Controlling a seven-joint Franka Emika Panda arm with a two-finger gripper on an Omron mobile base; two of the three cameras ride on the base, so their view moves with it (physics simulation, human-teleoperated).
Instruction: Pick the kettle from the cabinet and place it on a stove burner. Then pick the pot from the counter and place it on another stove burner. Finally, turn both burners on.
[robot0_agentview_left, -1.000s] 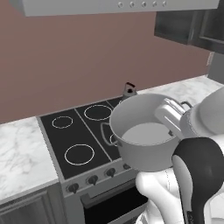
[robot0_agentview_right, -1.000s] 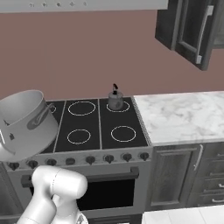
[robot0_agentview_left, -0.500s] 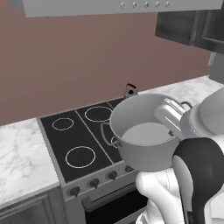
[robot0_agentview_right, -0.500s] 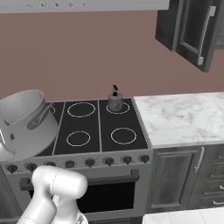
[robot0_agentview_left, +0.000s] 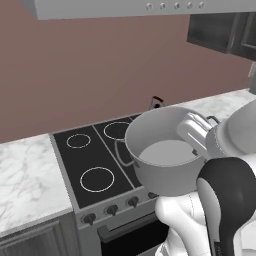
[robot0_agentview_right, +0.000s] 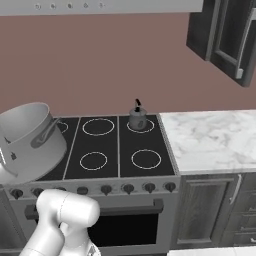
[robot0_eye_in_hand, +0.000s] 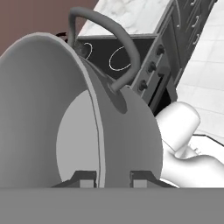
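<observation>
Hand view: the pot (robot0_eye_in_hand: 87, 127) is clamped by its rim between nearly shut fingers (robot0_eye_in_hand: 86, 178), carried tilted beside free burners (robot0_agentview_right: 93, 161).

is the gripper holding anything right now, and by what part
The pot, held by its rim wall: the gripper has one finger inside and one outside.

A grey range hood (robot0_agentview_left: 125, 7) hangs on the reddish-brown wall (robot0_agentview_right: 100, 60) above the oven door (robot0_agentview_right: 120, 227).

No readable text, label, brand or number stands on anything in these views.
</observation>
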